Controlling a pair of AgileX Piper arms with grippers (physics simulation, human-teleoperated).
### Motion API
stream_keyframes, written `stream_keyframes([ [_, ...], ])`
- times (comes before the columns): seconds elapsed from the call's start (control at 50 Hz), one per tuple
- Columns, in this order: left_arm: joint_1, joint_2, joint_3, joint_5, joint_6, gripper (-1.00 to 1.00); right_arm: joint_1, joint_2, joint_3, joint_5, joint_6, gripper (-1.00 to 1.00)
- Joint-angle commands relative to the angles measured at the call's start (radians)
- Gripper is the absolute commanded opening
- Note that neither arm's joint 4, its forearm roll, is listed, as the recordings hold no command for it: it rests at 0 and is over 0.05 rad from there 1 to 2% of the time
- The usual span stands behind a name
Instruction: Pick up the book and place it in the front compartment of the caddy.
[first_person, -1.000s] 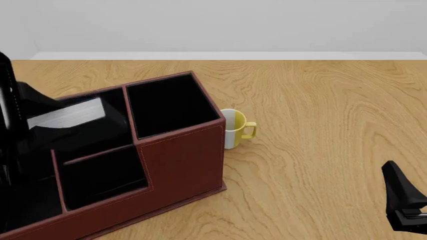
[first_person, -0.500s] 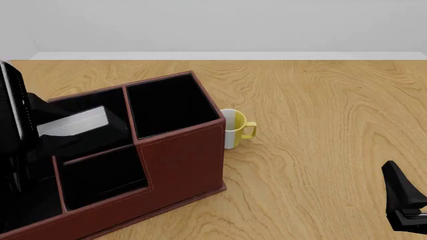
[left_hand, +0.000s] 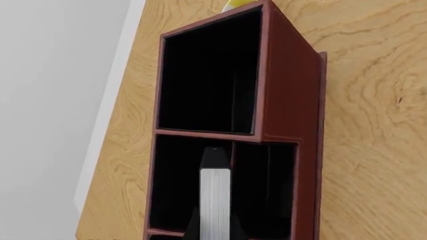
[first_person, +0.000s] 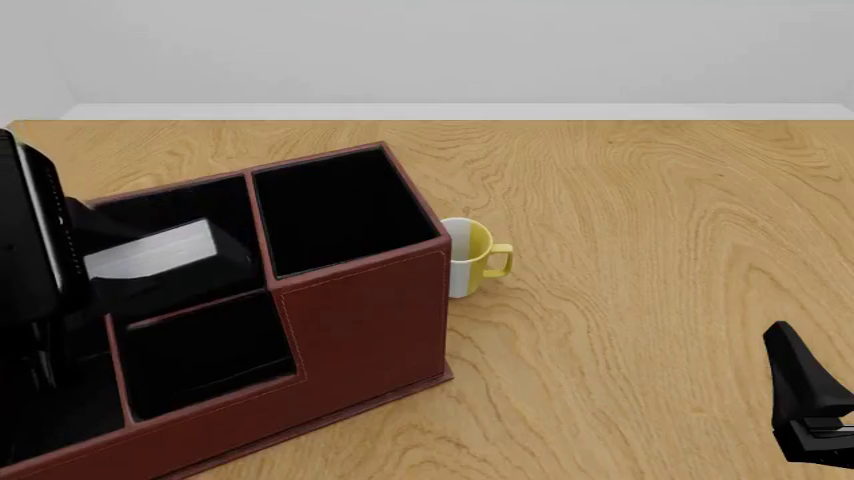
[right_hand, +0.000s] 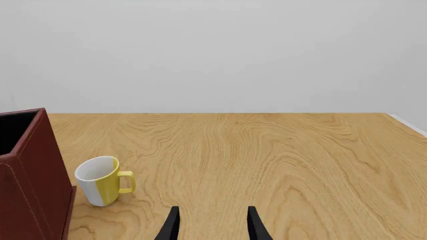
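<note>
Showing its grey page edge, the black book (left_hand: 215, 200) sits in left jaws, above the cells of the caddy (first_person: 360, 320); only right wrist view shows right gripper (right_hand: 210, 225) spread, empty

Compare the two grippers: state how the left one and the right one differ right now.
The left gripper is shut on the book, holding it on edge over the caddy; the right gripper is open and holds nothing. The left one is at the caddy's cells, while the right one sits apart over bare table, facing the mug. Both have black fingers.
</note>
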Motion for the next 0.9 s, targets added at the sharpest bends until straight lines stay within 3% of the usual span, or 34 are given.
stream_keyframes([
  [0.02,0.022,0.003,0.014,-0.048,0.033,-1.0,0.0,0.0,0.0,0.0,0.0,1.0],
  [0.9,0.151,0.072,0.087,-0.171,0.103,-1.0,0.0,0.0,0.0,0.0,0.0,1.0],
])
